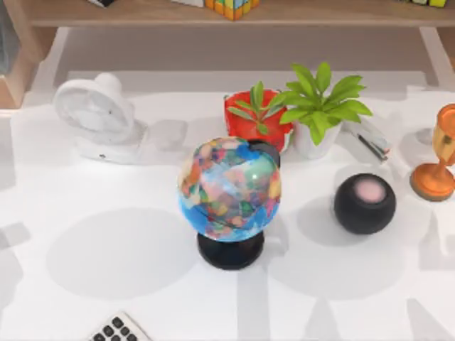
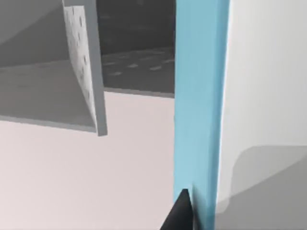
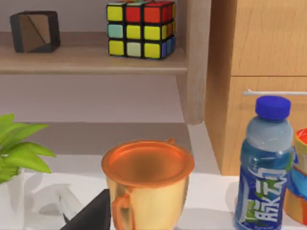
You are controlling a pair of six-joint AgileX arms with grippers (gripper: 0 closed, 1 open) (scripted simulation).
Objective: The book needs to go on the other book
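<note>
A: Top view: globe [image 1: 229, 190] mid-desk [image 1: 85, 298], fan [image 1: 96, 114] far left, two potted plants [image 1: 316, 106] far centre, dark speaker [image 1: 365, 203] right, gold cup [image 1: 441, 153] far right. No stack of books among them.

B: Left wrist view: a light blue slab [image 2: 199, 110], possibly a book, stands edge-on just beside a dark fingertip [image 2: 180, 213]. Whether the left tool is apart, together or clamped: cannot tell. Same for the right tool, facing the cup.

A: Judgement: stacking not done; second book unlocated, placement remains.
</note>
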